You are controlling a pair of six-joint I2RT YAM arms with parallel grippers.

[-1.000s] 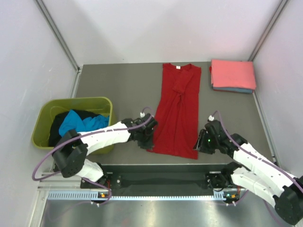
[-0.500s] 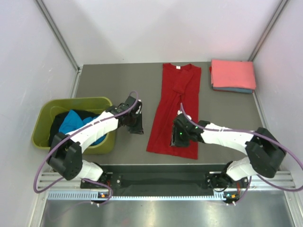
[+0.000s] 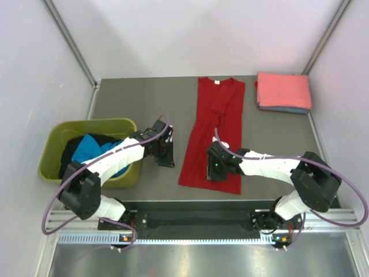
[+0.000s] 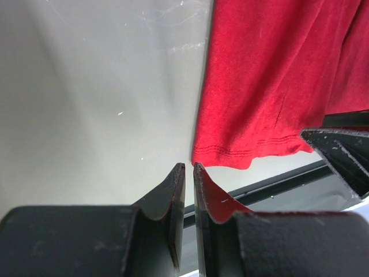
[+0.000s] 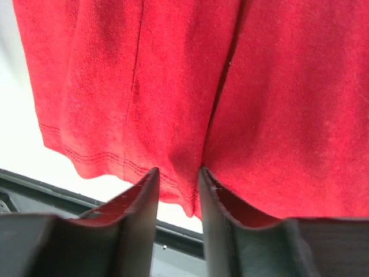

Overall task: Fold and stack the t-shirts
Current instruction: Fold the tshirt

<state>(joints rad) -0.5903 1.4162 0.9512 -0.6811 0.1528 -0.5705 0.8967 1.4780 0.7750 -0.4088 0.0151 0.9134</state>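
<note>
A bright red t-shirt (image 3: pixel 216 124) lies folded into a long strip down the middle of the table, collar at the far end. My left gripper (image 3: pixel 168 157) is shut and empty, over bare table just left of the shirt's near hem (image 4: pixel 242 153); its tips (image 4: pixel 189 167) almost touch. My right gripper (image 3: pixel 214 168) hovers over the near hem of the red shirt (image 5: pixel 173 86), jaws a little apart (image 5: pixel 179 172), a lengthwise fold line running between them. A folded salmon-pink shirt (image 3: pixel 283 90) lies on a blue one (image 3: pixel 285 109) at the back right.
An olive-green tub (image 3: pixel 60 135) stands at the left table edge with a turquoise shirt (image 3: pixel 97 148) and a black one (image 3: pixel 70 151) in it. The table's dark front rail (image 3: pixel 196 205) runs just below the red shirt's hem. Grey walls enclose the table.
My left gripper left the shirt's near left corner and moved left and back. My right arm swung left from the near right corner onto the hem's middle.
</note>
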